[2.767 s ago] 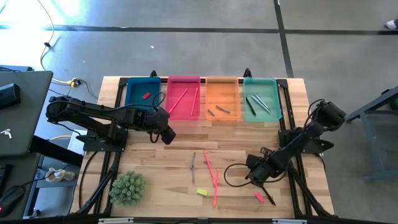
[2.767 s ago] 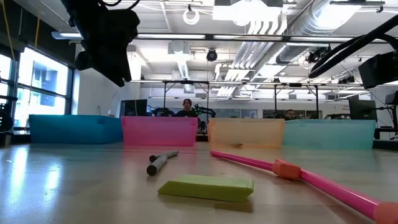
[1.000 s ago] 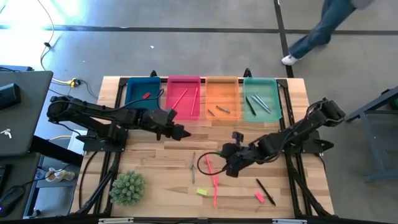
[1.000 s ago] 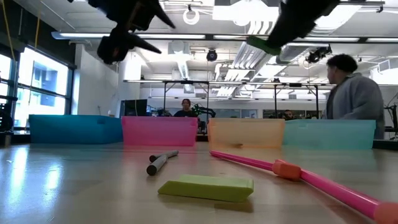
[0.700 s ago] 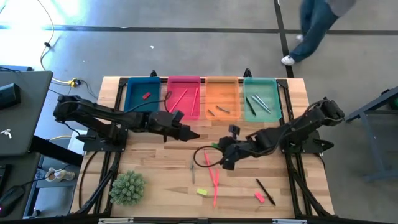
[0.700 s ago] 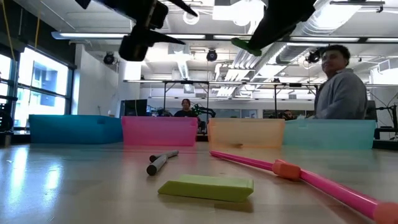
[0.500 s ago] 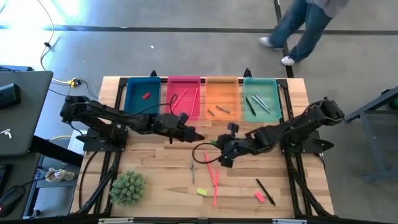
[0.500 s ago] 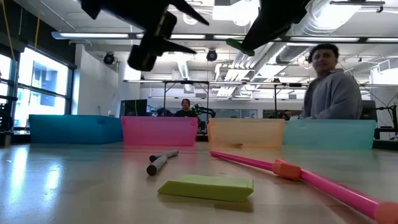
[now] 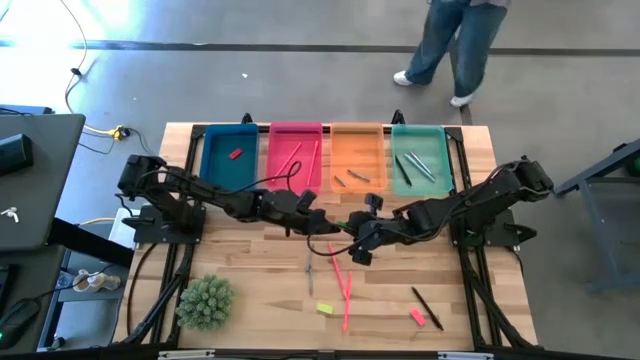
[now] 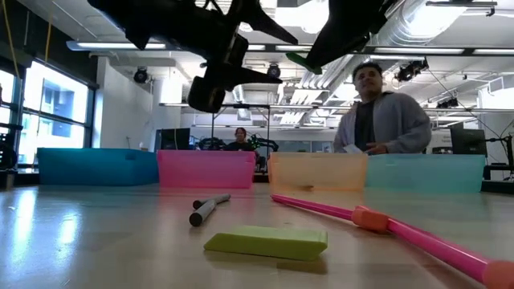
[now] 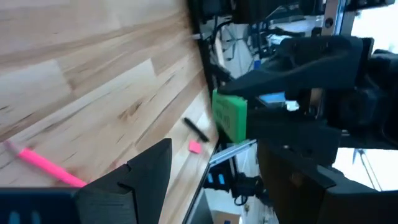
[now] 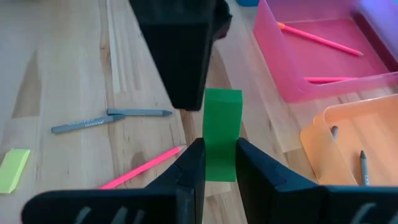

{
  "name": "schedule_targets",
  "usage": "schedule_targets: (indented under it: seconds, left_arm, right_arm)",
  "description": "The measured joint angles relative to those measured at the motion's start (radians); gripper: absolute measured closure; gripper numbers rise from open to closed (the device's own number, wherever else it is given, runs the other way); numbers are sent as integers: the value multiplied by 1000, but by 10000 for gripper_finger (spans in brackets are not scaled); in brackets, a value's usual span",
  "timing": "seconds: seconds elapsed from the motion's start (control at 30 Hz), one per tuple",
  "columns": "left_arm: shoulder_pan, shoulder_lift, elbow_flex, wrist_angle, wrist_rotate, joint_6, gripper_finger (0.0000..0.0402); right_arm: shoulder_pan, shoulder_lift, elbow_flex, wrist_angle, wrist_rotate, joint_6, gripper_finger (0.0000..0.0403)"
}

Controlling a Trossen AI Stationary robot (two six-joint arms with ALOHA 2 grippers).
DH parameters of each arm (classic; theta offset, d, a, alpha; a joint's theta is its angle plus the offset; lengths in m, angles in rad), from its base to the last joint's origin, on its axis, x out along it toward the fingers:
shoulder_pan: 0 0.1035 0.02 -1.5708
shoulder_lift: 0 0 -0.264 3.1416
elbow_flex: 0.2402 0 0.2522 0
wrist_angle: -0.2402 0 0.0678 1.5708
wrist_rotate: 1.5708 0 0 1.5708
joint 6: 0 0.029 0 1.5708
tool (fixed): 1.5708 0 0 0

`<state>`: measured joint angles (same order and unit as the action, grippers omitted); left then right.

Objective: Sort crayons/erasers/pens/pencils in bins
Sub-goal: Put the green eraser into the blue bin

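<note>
- your right gripper [image 12: 219,163] is pinched on a green eraser [image 12: 222,134]; the block stands up between the two fingers, lifted off the table [image 9: 250,270].
- your left gripper [image 9: 335,224] sits right in front of it, fingers spread wide and holding nothing; its tips are just beside the green eraser, and you cannot tell whether they touch.
- below the two grippers on the wood lie two grey pens [image 9: 311,268] and long pink pencils [image 9: 342,285]; a yellow eraser [image 9: 325,309] is farther toward the near edge.
- off to the right gripper's near side, a red eraser [image 9: 417,316] and a dark pen [image 9: 427,306] lie just beside each other.
- beyond both grippers, along the far edge, stand the bins: blue bin [image 9: 213,165] with a red eraser, pink bin [image 9: 276,175] with pink pencils, orange bin [image 9: 375,148] with two crayons [image 9: 352,177], teal bin [image 9: 438,157] with dark sticks.
- a spiky green plant [image 9: 205,301] sits well to the left of the left gripper, near the table's front corner.
- a person [image 10: 377,116] stands past the bins.
</note>
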<state>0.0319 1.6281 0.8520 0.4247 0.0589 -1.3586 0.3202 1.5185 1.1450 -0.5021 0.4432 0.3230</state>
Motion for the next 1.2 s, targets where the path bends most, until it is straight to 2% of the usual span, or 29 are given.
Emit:
schedule_targets:
  seconds: [0.23, 0.6, 0.77, 0.97, 1.2]
  left_arm:
    - [0, 18, 0, 42, -35, 0, 191]
    - [0, 18, 0, 47, -47, 26, 270]
    - [1, 18, 0, 48, -47, 27, 292]
    - [1, 18, 0, 52, -48, 26, 299]
    - [1, 18, 0, 52, -72, 27, 288]
  right_arm:
    - [0, 0, 0, 10, 0, -11, 345]
    - [-20, 0, 0, 14, 1, -18, 345]
    - [-26, 0, 0, 14, -10, -36, 345]
    - [-26, 0, 0, 14, -25, -36, 345]
    - [-26, 0, 0, 14, -34, -37, 345]
